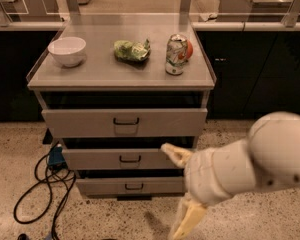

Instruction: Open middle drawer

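Gripper point(176, 189) hangs low right of center, fingers spread wide apart, with the upper one overlapping the right end of the middle drawer point(105, 159). That drawer's second in the stack, its handle point(130, 159) left of the gripper.

Warm, dim light is falling from above. The desk point(90, 76) top is catching most of it and glowing pale, while the cupboards point(260, 74) at far left and right are sinking into near black. The desk's overhang is throwing a dark band above the top drawer point(85, 122), and a similar shadow is lying in the gap above the middle drawer point(95, 160). The bowl point(67, 50) and the can point(176, 54) are showing soft highlights. On the near right the arm point(255, 159) is looking soft and smeared at its edges. Its gripper point(169, 191), jaws spread, is hanging before the drawers' right end and casting a faint shadow on the speckled floor point(115, 219).
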Robot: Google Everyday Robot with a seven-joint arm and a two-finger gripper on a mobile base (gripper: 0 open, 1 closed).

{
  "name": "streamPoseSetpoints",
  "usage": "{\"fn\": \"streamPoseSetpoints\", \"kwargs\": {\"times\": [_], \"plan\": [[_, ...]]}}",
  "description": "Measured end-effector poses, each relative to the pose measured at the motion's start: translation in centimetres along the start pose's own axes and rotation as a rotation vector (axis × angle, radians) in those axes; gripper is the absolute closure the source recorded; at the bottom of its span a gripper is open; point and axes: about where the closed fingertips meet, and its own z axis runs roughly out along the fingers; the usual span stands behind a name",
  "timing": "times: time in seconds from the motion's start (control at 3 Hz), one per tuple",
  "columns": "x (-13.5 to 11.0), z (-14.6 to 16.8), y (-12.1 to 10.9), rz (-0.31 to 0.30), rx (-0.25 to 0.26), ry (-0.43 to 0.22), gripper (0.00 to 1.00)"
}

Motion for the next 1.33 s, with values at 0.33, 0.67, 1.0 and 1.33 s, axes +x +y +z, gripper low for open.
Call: {"fn": "streamPoseSetpoints", "kwargs": {"times": [0.33,0.67,1.0,1.33], "plan": [[-0.2,4.8,2.2,-0.040,-0.052,-0.055,0.00],[-0.2,4.8,2.2,-0.040,-0.052,-0.055,0.00],[1.8,8.2,1.6,-0.024,-0.061,-0.088,0.00],[6.2,14.0,-1.4,0.008,-0.032,-0.093,0.00]]}}
